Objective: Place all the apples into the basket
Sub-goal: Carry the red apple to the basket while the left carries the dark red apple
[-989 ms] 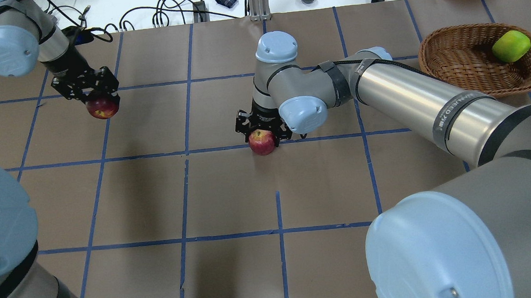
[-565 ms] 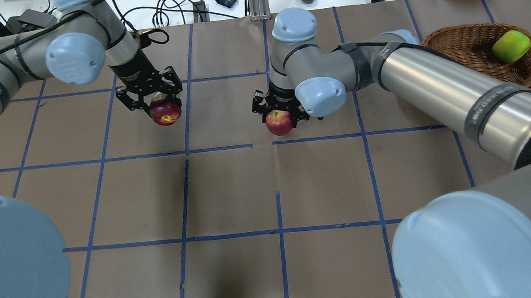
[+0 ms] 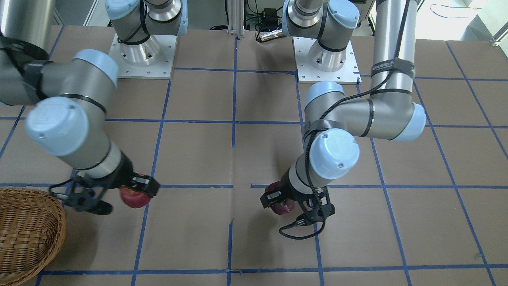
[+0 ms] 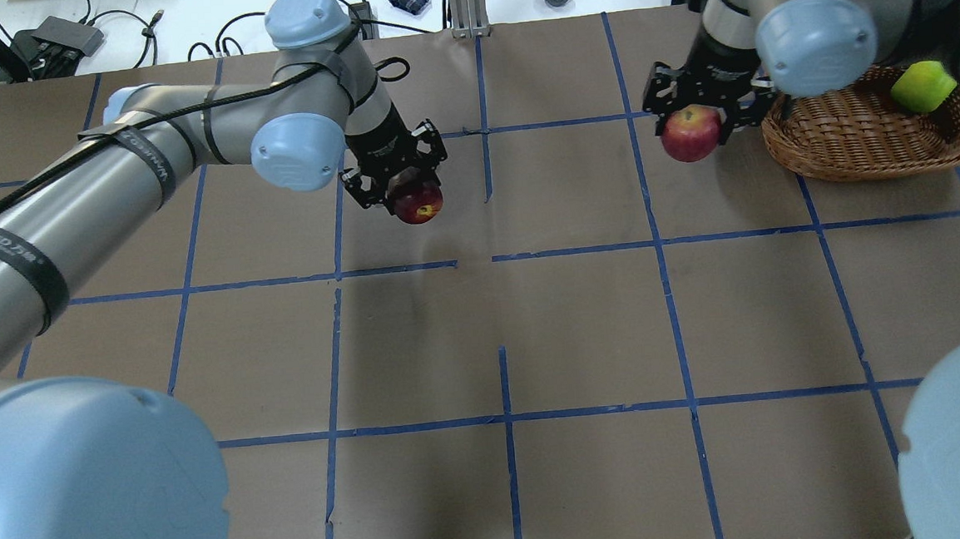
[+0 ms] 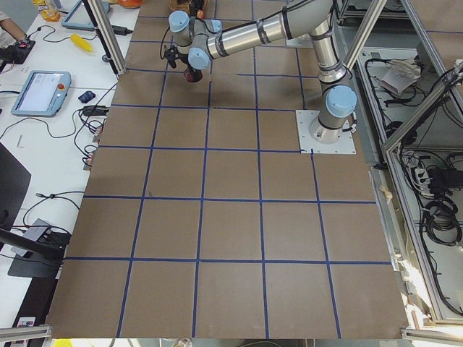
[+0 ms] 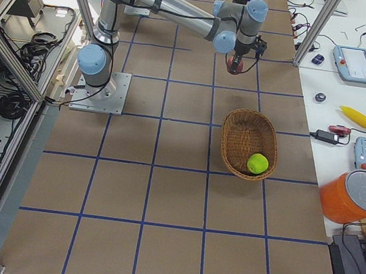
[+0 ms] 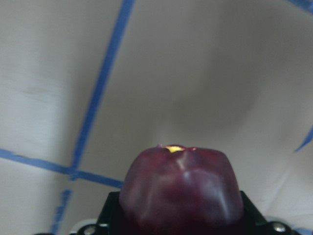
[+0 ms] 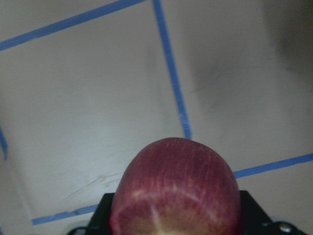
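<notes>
My left gripper point(image 4: 405, 186) is shut on the dark maroon apple point(image 4: 419, 205) and holds it above the table's middle; that apple fills the left wrist view point(image 7: 181, 186). My right gripper point(image 4: 697, 110) is shut on the red apple point(image 4: 691, 136), just left of the wicker basket's rim point(image 4: 781, 147) and outside it. The red apple fills the right wrist view point(image 8: 173, 191). The yellow-green apple point(image 4: 923, 86) lies in the basket. In the front view the red apple point(image 3: 134, 197) hangs right of the basket point(image 3: 24, 234), and the maroon apple point(image 3: 281, 205) hangs mid-table.
The table is covered in brown paper point(image 4: 584, 330) with a blue tape grid. Cables point(image 4: 298, 22) and small items lie past the far edge. An orange container point(image 6: 354, 197) and a tablet point(image 6: 358, 63) sit on the side bench.
Both arms have swung to the right in the overhead view with their apples. The left went from the far left to mid-table, the right from mid-table to beside the basket.
</notes>
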Robot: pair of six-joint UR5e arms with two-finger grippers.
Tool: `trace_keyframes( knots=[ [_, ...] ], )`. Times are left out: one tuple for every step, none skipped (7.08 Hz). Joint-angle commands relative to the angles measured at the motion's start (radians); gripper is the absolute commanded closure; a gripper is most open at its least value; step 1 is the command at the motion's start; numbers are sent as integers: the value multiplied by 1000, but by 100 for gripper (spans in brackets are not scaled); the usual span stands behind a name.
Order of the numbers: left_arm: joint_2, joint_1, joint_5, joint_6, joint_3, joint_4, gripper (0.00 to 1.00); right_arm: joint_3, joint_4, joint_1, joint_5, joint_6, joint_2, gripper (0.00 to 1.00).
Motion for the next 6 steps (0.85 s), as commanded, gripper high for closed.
trace_keyframes(
  knots=[
    [-49,-114,7,-152,-14,22,52,-21,-2,-131,-91,-243,-24,100],
    [-52,-135,8,-152,-46,27,36,-43,-3,-171,-95,-326,-11,100],
    [-40,-145,10,-151,-80,28,0,-43,-9,-202,-96,-398,14,100],
    [-31,-145,5,-136,-91,28,0,-46,-16,-230,-93,-425,29,100],
    [-20,-145,8,-129,-88,28,0,-43,-38,-257,-102,-460,48,100],
    [0,-139,7,-126,-59,28,0,-41,-83,-300,-114,-506,80,100]
  ],
)
